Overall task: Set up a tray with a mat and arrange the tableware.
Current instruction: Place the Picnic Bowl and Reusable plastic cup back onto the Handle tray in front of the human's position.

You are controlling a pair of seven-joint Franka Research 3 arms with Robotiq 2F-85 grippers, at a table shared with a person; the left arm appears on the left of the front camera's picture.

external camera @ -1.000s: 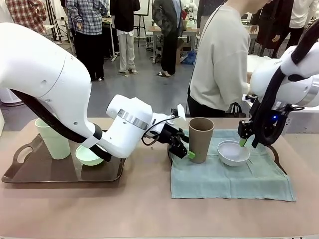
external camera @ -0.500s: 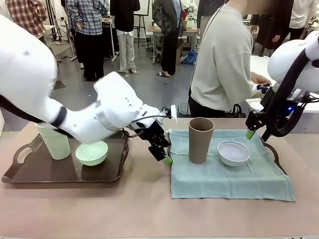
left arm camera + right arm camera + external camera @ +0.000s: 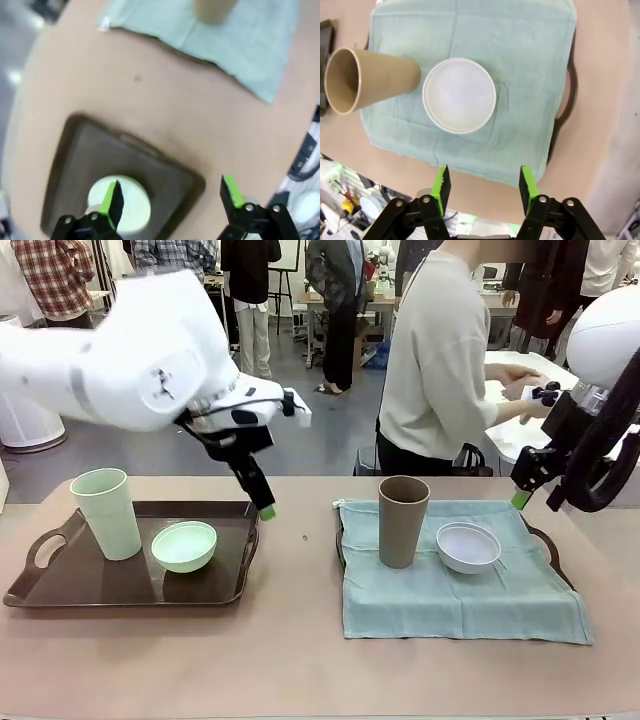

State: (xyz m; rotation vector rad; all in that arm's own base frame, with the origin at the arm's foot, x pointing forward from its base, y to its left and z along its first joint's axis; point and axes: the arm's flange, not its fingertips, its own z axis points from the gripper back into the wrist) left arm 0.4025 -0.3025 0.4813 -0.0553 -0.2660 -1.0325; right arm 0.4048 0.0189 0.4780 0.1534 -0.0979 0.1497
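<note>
Hanging empty, jaws wide, the left gripper [image 3: 170, 187] and right gripper [image 3: 482, 182] clear the tan cup [image 3: 403, 520] and white bowl [image 3: 468, 545], seemingly paired as one setting around the middle of the mat [image 3: 460, 605].

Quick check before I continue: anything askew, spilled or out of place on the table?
Nothing spilled or tipped. The teal mat looks off: it overhangs its tray's front edge onto the table, far-left corner rumpled. The other tray, with the mint cup and mint bowl, has no mat.
</note>
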